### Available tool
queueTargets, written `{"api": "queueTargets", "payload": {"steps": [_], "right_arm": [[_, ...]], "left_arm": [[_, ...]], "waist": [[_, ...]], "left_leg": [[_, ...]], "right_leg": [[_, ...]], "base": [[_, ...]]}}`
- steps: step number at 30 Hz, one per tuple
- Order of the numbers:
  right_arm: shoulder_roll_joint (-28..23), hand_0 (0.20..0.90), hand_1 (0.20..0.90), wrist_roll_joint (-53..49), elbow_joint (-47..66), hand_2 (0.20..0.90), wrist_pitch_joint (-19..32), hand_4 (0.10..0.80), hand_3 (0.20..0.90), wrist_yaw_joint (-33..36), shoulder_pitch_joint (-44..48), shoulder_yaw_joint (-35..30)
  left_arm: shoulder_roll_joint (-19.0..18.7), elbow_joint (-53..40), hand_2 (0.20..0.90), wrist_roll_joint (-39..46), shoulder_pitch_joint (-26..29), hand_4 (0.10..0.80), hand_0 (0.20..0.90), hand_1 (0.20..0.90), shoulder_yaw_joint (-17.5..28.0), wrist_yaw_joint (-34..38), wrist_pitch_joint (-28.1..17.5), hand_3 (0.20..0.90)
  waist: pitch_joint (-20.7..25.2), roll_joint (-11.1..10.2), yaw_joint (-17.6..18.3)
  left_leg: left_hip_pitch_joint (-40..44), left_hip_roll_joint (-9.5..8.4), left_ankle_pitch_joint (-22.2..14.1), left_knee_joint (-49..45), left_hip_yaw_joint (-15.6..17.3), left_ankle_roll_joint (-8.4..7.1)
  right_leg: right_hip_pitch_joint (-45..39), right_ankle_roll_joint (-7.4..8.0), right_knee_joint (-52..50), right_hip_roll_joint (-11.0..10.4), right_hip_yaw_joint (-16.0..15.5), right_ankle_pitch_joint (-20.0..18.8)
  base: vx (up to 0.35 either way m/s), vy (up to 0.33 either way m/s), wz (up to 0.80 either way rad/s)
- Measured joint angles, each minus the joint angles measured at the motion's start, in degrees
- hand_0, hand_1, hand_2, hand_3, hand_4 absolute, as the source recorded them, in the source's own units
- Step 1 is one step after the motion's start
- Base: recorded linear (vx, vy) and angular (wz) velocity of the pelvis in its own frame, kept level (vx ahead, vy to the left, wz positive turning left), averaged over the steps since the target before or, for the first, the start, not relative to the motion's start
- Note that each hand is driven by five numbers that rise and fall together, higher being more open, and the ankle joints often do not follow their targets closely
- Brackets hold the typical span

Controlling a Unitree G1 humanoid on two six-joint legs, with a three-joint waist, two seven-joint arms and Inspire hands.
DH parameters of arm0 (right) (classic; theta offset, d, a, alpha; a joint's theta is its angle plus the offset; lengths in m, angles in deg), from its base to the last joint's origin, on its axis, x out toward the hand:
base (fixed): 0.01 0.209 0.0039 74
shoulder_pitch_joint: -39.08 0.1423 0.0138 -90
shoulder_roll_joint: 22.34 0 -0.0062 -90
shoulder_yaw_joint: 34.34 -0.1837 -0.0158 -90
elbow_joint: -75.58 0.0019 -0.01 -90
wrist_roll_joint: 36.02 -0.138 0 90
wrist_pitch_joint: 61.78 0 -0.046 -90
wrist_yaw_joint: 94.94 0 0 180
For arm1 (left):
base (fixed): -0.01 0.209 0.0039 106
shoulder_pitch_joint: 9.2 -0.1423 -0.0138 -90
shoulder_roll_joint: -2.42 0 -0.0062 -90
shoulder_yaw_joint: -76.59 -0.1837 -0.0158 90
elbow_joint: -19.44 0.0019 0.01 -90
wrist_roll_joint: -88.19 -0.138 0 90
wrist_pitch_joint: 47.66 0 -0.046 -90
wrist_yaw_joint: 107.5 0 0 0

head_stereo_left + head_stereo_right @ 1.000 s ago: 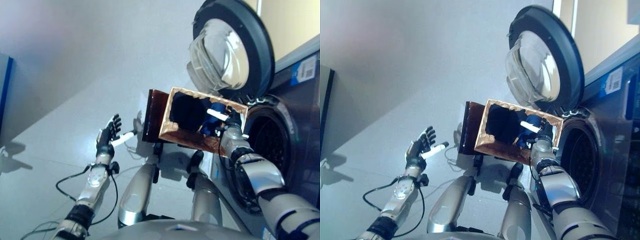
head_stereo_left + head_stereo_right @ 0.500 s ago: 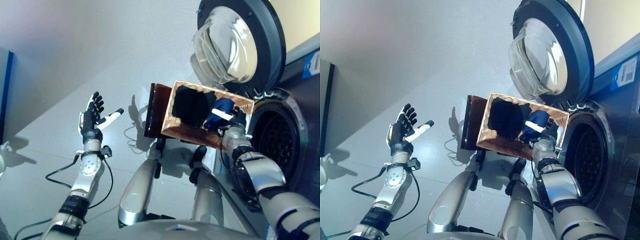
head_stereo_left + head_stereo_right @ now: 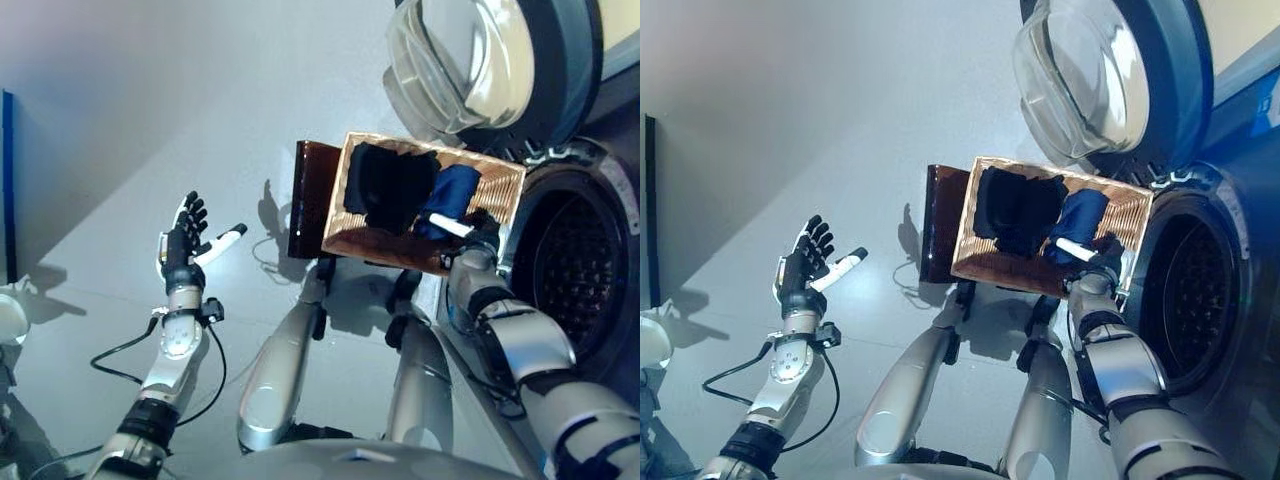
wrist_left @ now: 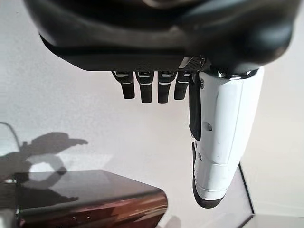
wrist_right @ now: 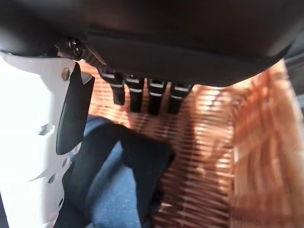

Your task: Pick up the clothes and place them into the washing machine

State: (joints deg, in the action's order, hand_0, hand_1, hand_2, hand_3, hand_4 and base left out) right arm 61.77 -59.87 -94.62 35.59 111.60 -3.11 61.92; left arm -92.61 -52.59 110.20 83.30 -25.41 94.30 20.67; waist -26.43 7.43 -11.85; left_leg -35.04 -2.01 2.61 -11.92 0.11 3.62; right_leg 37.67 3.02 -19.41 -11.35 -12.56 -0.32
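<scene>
Clothes (image 3: 1025,210) in wicker basket (image 3: 1130,215) on brown stool beside washing machine (image 3: 1200,300).

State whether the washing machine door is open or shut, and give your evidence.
Open. The round door is swung up and away from the washing machine, leaving the dark drum exposed beside the wicker basket of clothes.

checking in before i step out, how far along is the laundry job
Done: only the washer door is open. In hand: nothing; the right hand is over the basket with straight fingers above the clothes, and the left hand is open, off to the side. Left: grasp the clothes and load them into the drum.
</scene>
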Motion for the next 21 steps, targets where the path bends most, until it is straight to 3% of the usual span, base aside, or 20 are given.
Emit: {"api": "queueTargets", "payload": {"steps": [1,2,3,6,7,21], "right_arm": [[-0.03,0.609,0.609,-0.03,-0.03,0.609,-0.02,0.592,0.609,0.19,0.0,-0.08],[-0.11,0.549,0.549,-0.03,-0.07,0.549,-0.11,0.549,0.549,0.4,0.05,-0.07],[-0.47,0.409,0.409,-0.03,-0.15,0.409,-0.58,0.449,0.409,1.31,0.56,-0.07],[-1.83,0.31,0.31,-0.01,-0.51,0.31,-1.22,0.378,0.31,2.19,1.37,0.18],[-2.51,0.208,0.208,0.15,-0.54,0.208,-1.19,0.306,0.208,2.13,1.48,0.57],[-4.15,0.2,0.2,4.0,-0.65,0.2,-1.71,0.3,0.2,1.29,5.24,3.07]], "left_arm": [[0.0,0.0,0.9,-0.01,0.0,0.8,0.9,0.9,0.0,0.03,0.0,0.9],[-0.01,0.0,0.9,-0.01,0.01,0.8,0.9,0.9,0.0,0.13,0.0,0.9],[0.0,0.0,0.9,0.01,0.08,0.8,0.9,0.9,0.0,0.7,-0.01,0.9],[0.01,0.0,0.9,0.05,0.13,0.8,0.9,0.9,0.06,1.09,-0.01,0.9],[0.01,0.0,0.9,0.08,0.12,0.8,0.9,0.9,0.07,1.1,-0.01,0.9],[0.36,0.0,0.9,1.24,0.45,0.8,0.9,0.9,0.09,1.5,0.0,0.9]], "waist": [[0.0,0.0,-0.03],[-0.01,-0.01,-0.05],[-0.02,-0.02,-0.14],[-0.07,0.04,-0.15],[-0.07,0.05,-0.22],[-0.39,0.78,-1.62]], "left_leg": [[-0.08,0.0,0.0,0.0,-0.05,0.0],[-0.21,-0.01,-0.01,0.01,-0.15,0.0],[-0.67,-0.09,0.0,0.11,-0.18,0.01],[-1.52,-0.16,0.04,0.07,-0.16,0.07],[-1.76,-0.18,0.06,0.07,-0.16,0.09],[-2.37,-0.85,0.7,0.03,-0.79,0.27]], "right_leg": [[0.04,-0.01,-0.03,-0.01,-0.03,0.01],[0.11,-0.04,-0.01,-0.04,-0.09,0.03],[0.71,-0.04,-0.04,-0.13,-0.11,0.05],[1.45,-0.01,-0.08,-0.2,-0.13,0.03],[1.78,-0.02,-0.19,-0.23,-0.1,0.04],[2.49,-0.02,-1.25,-1.05,-0.62,0.07]], "base": [[0.01,0.017,0.07],[0.017,0.016,0.05],[0.024,0.02,0.03],[0.022,0.007,0.01],[0.035,0.003,0.0],[0.015,-0.002,0.03]]}}
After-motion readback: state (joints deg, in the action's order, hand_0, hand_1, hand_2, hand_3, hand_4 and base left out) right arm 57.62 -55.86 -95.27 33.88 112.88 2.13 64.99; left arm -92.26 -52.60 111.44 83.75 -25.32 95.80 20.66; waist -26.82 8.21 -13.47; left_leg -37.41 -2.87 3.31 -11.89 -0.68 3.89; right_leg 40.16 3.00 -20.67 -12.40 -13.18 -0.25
